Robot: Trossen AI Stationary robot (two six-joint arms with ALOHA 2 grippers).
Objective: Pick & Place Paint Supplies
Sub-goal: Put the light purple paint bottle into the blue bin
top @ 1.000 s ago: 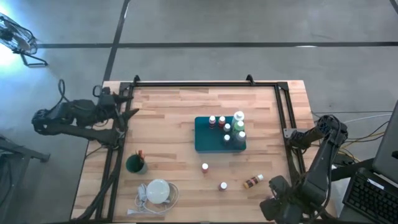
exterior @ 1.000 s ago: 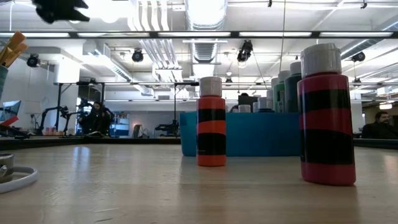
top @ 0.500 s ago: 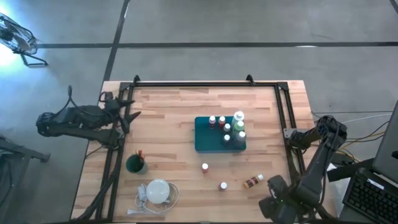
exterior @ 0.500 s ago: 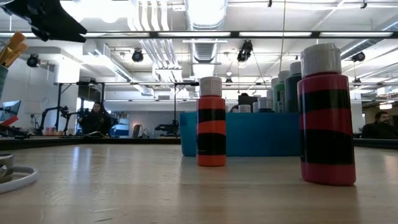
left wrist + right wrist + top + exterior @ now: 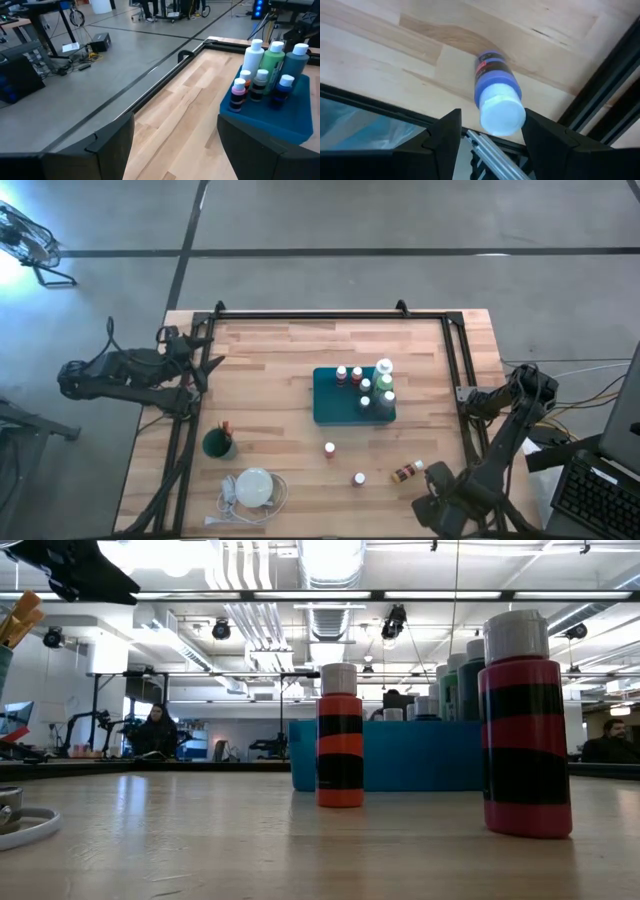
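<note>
A purple-blue paint bottle [image 5: 493, 80] with a white cap [image 5: 502, 116] stands upright on the wood by the table's near right corner. My right gripper [image 5: 492, 137] points down over it, open, with one finger on either side of the cap; in the high view the arm [image 5: 440, 502] hides the bottle. A brown bottle [image 5: 407, 472] lies on its side close by. Two red-and-black bottles [image 5: 329, 448] [image 5: 359, 478] stand near the middle front. Several bottles stand in the teal tray [image 5: 335, 408]. My left gripper [image 5: 205, 360] waits open at the left edge.
A green cup [image 5: 218, 444] with brushes and a white disc with a cord [image 5: 253, 487] sit at the near left. The black frame rail [image 5: 600, 95] runs close beside the purple-blue bottle. Bare wood lies between the tray and the left edge [image 5: 180, 125].
My right gripper has sunk straight down at the near right corner, toward the purple-blue bottle. My left gripper has sunk a little at the table's left edge and then kept still. No bottle has moved.
</note>
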